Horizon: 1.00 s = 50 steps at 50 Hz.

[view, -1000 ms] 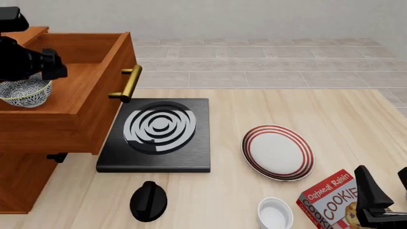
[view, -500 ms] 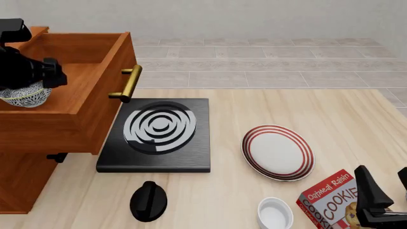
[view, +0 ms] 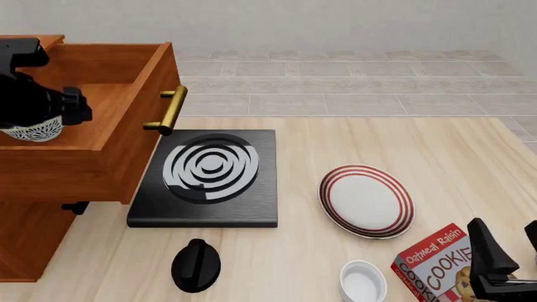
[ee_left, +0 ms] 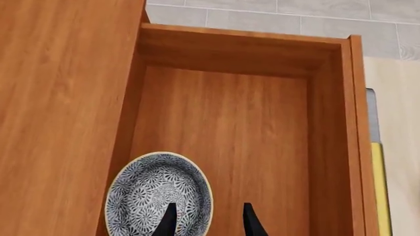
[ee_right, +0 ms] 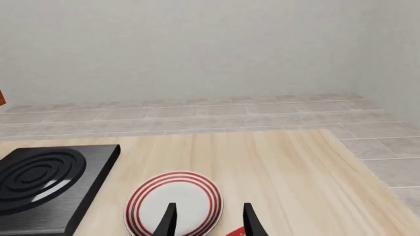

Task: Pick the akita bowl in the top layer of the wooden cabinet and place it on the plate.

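Left gripper [ee_left: 206, 221] lower, spread over akita bowl [ee_left: 159, 194] rim, seemingly untouched.

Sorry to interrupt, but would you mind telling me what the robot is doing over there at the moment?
The left gripper is reaching down into the open top layer of the wooden cabinet, with its open fingers straddling the rim of the akita bowl. The bowl sits on the drawer floor, not yet lifted. The plate waits bare on the table, right of the black stove. The right gripper hangs open near the cookie box, holding nothing.
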### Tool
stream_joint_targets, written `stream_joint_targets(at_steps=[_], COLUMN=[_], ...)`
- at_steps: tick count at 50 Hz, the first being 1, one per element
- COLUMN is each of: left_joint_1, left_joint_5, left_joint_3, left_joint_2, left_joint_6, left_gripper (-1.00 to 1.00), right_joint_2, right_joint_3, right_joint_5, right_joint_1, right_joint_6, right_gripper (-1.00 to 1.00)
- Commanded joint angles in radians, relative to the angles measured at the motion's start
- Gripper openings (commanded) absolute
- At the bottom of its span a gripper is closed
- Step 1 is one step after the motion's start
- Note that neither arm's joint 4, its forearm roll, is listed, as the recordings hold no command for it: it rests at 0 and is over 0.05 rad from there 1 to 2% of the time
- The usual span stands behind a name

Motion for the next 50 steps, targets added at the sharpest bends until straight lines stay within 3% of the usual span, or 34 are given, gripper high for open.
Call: stream_joint_targets(at_steps=[1,32,33,50], left_joint_1=[-0.002,-0.02,-0.021,-0.04], left_joint_5=[-0.019,-0.04,-0.039,-0.031], left_joint_3=[0.024,0.045,0.043,0.025], left_joint_2=[0.006,-0.008,-0.009,-0.021], left_joint_6=[0.002,0.019,0.021,0.013], left_gripper=[1.0,1.0,-1.0,-1.0], right_joint_2=[-0.01,-0.01,-0.009,-0.012], right_joint_3=[0.0,0.0,0.0,0.0], right_joint_5=[0.011,0.011,0.01,0.013], right_joint_1=[0.0,-0.001,-0.001,-0.001], right_joint_6=[0.002,0.003,0.003,0.003], right_gripper=[1.0,1.0,1.0,1.0])
